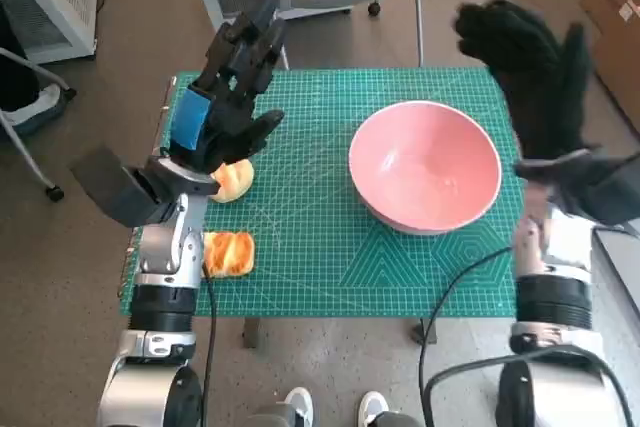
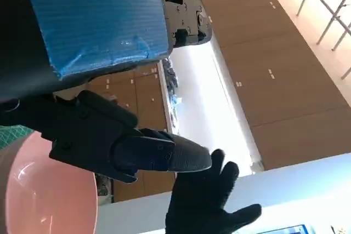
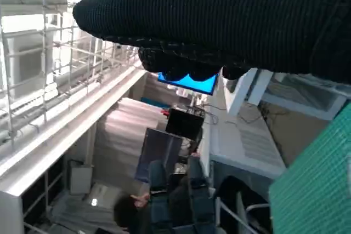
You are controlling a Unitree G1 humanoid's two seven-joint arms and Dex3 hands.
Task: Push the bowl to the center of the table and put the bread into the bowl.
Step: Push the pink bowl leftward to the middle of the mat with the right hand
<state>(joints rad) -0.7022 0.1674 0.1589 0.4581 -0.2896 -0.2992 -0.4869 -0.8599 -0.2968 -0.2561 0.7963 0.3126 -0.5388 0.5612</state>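
Both your hands hang open and empty, left hand (image 1: 228, 97) above the bread (image 1: 233, 180), right hand (image 1: 530, 72) beside the pink bowl (image 1: 425, 167) on the bench (image 1: 300, 247): nudge that bowl centreward next.

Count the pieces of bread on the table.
2. One golden bread piece lies on the green cutting mat partly under the left hand; another lies beside the left forearm, nearer the robot. More may be hidden.
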